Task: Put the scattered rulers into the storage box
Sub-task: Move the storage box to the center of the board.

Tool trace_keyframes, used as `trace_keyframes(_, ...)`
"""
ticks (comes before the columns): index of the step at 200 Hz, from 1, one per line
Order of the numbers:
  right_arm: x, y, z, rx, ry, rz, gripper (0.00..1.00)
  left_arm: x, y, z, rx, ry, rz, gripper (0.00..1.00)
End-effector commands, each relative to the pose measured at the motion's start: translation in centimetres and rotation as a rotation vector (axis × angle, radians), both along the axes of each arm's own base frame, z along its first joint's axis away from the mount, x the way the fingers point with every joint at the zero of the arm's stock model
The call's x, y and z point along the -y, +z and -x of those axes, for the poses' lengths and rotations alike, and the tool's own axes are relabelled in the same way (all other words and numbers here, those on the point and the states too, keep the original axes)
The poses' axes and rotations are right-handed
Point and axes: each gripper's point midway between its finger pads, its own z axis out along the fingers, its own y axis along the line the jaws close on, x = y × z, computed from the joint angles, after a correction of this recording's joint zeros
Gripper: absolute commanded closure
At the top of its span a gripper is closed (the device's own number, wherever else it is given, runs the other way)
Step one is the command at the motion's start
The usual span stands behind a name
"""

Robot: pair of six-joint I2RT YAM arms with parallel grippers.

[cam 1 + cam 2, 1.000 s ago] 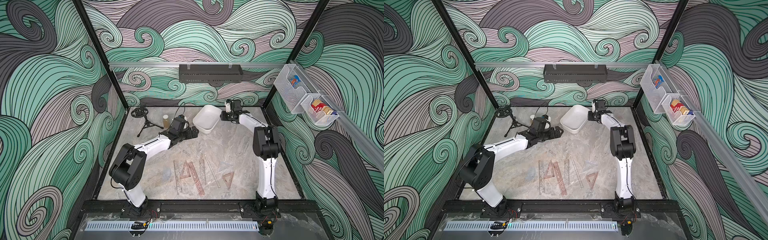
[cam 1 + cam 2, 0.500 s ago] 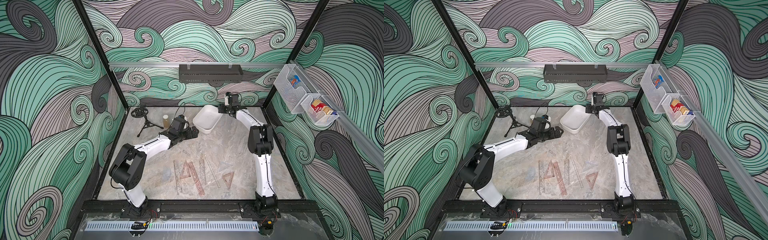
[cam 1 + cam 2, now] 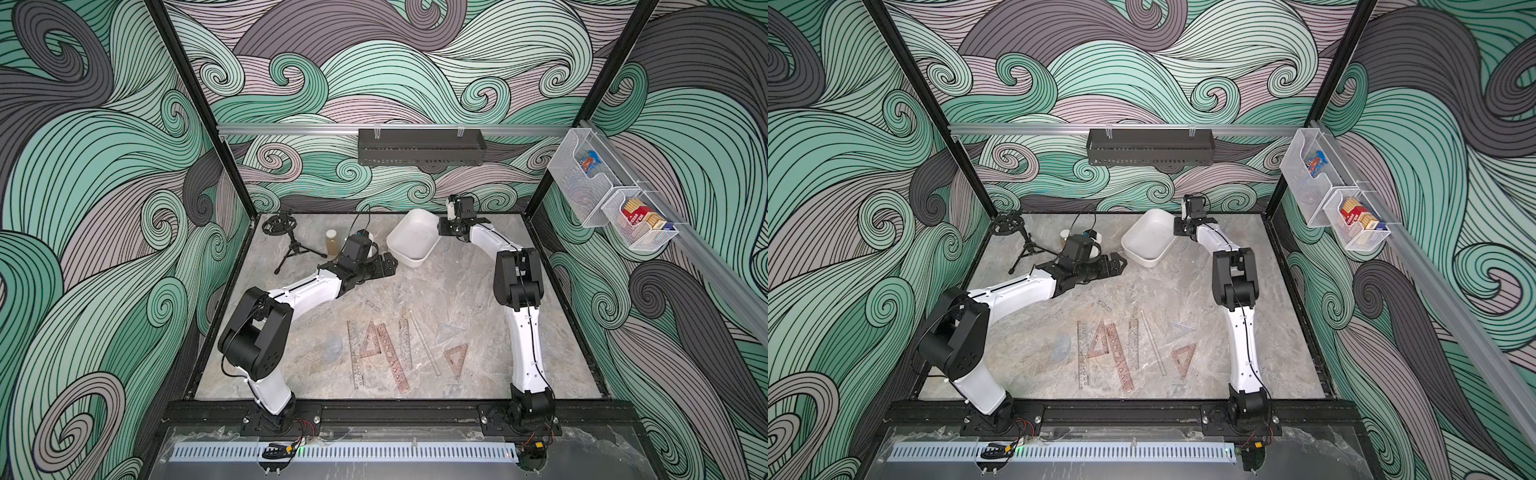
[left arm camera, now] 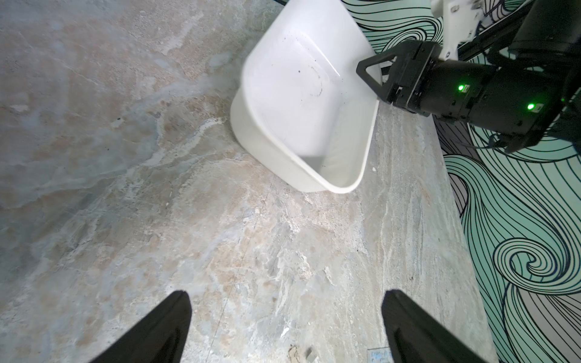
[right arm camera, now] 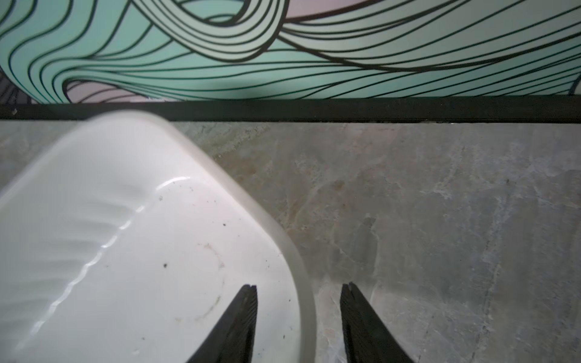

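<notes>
- The storage box [image 3: 409, 239] is sitting at the far side of the table, near the back wall; in the wrist views its white floor [image 5: 125, 251] is showing only dark specks and a faint ring mark.
- The right gripper [image 5: 298, 286] is straddling the box's rim, one finger inside and one outside, jaws partly apart with a gap showing on both sides.
- The left gripper [image 4: 286, 294] is hovering low over the table just beside the box, with its jaws spread wide and nothing between them.
- The scattered rulers [image 3: 392, 357] are lying flat on the near half of the table, well apart from the box: straight strips side by side, a brown set square [image 3: 370, 343] among them and a smaller one [image 3: 457, 359] toward the right arm.
- A black perforated tray [image 3: 419, 151] is hanging from the rail on the back wall.
- Two wire-mesh baskets [image 3: 582, 178] are hanging on the right wall, one holding a blue packet [image 3: 589, 160], one holding red and yellow boxes [image 3: 640, 216].
- A small bottle [image 3: 331, 243] and a black tripod [image 3: 286, 237] are standing at the far left.
- The marble-patterned table [image 3: 457, 282] is sitting between walls covered in green, grey and pink swirls.
</notes>
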Motion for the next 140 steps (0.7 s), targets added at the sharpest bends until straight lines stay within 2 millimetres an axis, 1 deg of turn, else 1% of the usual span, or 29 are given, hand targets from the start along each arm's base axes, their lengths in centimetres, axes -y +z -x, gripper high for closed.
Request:
trace_keyframes(1,0.1,2.4,0.5,0.025,0.003,0.001,0.59,0.4,0.6,0.1,0.016,-0.017,0.004,0.01)
trace_keyframes(26,0.4,3.5,1.4,0.027,-0.015,-0.001,0.6,0.5,0.7,0.2,0.015,-0.021,0.011,0.01)
trace_keyframes(43,0.0,4.2,2.2,0.022,-0.016,-0.029,0.6,0.6,0.5,0.2,0.009,-0.024,0.015,0.02)
trace_keyframes(60,-0.4,4.4,3.3,0.008,-0.017,-0.039,0.59,0.7,0.3,0.3,0.001,-0.027,0.018,0.01)
trace_keyframes(75,-0.5,4.3,4.3,-0.006,-0.022,-0.036,0.6,0.8,0.1,0.3,-0.006,-0.03,0.024,0.01)
trace_keyframes(96,-0.4,3.9,6.0,-0.035,-0.043,-0.041,0.66,1.1,-0.2,0.5,-0.018,-0.038,0.035,0.01)
trace_keyframes(140,-2.0,2.6,9.4,-0.07,-0.008,-0.079,0.69,1.6,-1.0,0.8,-0.048,-0.055,0.064,0.02)
